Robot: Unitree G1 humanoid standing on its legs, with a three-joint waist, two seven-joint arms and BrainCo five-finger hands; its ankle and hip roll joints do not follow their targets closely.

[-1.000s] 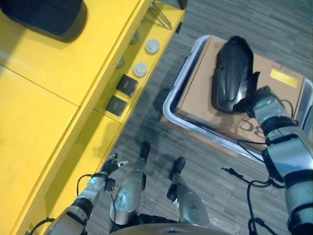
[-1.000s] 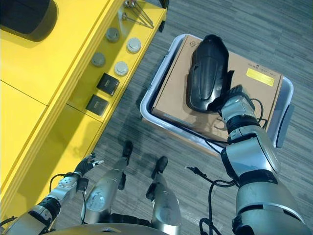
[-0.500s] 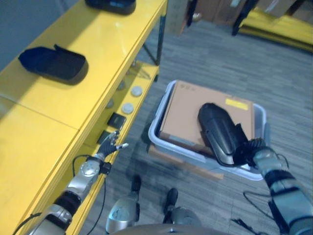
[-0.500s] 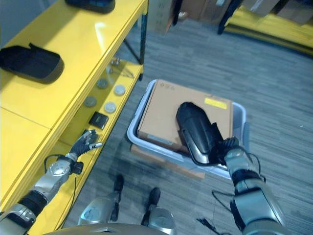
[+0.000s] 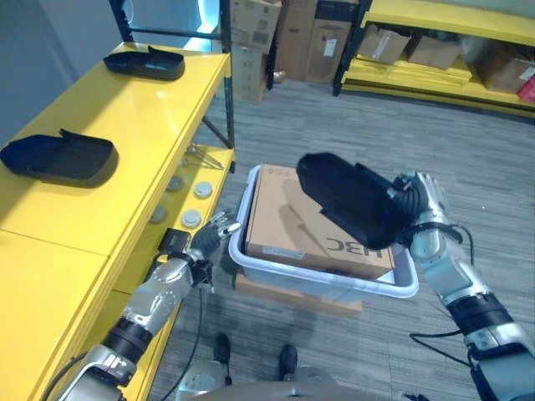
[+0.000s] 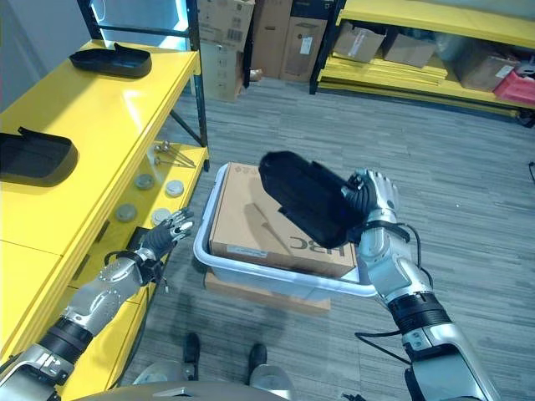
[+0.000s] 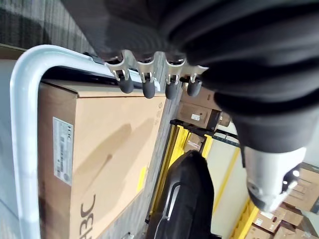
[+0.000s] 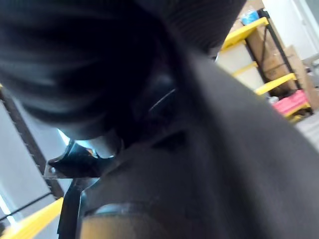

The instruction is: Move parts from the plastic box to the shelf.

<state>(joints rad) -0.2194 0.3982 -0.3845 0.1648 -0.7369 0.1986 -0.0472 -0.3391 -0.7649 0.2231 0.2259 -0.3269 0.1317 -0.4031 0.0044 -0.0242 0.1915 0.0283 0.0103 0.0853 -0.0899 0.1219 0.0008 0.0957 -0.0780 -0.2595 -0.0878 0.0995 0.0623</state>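
The right hand [image 6: 374, 197] grips a black part [image 6: 308, 199] lifted above the plastic box [image 6: 276, 276], its fingers mostly hidden behind it. The left hand [image 5: 213, 230] is raised with fingers spread beside the shelf [image 5: 125, 142].

warehouse | yellow shelving [image 6: 100, 125] | stacked cardboard boxes [image 6: 276, 33] | grey floor [image 6: 468, 209]

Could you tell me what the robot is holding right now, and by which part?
The right hand grips the black moulded plastic part by its right-hand end; the left hand holds nothing.
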